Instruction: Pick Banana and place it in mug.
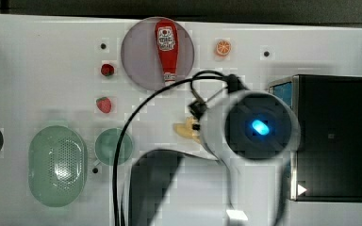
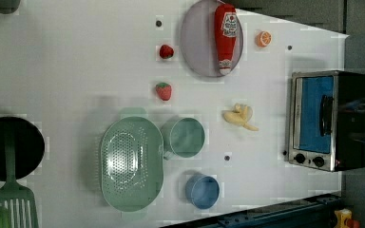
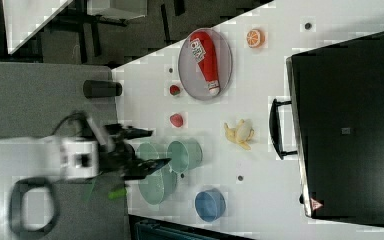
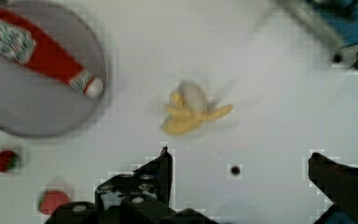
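The gripper (image 4: pixel 240 182) is hanging with its jaws spread wide and empty above the table (image 2: pixel 76 71). The banana (image 4: pixel 193 112) is lying mid-table just ahead of the fingertips, its long axis running across the gap, between mug (image 2: pixel 184 137) and oven (image 2: pixel 325 119).

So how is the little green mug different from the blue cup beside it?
The mug is pale green, while the blue cup is blue. In the left view the mug looks somewhat wider than the cup. The mug stands right next to the green perforated basket; the cup stands further off. Both are round, upright and open-topped.
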`<state>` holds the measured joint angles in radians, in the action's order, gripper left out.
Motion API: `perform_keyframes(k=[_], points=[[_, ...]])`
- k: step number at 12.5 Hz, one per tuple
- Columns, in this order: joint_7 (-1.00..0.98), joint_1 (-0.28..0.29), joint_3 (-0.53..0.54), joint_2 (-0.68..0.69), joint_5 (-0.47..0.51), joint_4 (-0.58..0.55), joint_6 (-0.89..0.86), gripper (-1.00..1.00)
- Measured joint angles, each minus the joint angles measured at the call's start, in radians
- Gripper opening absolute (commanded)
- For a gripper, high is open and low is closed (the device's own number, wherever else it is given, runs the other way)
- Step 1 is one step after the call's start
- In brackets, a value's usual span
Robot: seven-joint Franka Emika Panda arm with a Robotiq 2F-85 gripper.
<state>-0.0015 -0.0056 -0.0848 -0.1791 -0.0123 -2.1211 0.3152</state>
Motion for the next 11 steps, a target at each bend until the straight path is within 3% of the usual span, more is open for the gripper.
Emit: perform_keyframes(k=[5,11], points=[[-0.032,0.012,0.077,0.229,0.004,-0.275,0.376,1.0],[-0.21,0.007,0.064,0.488,0.006,-0.297,0.746,1.0]])
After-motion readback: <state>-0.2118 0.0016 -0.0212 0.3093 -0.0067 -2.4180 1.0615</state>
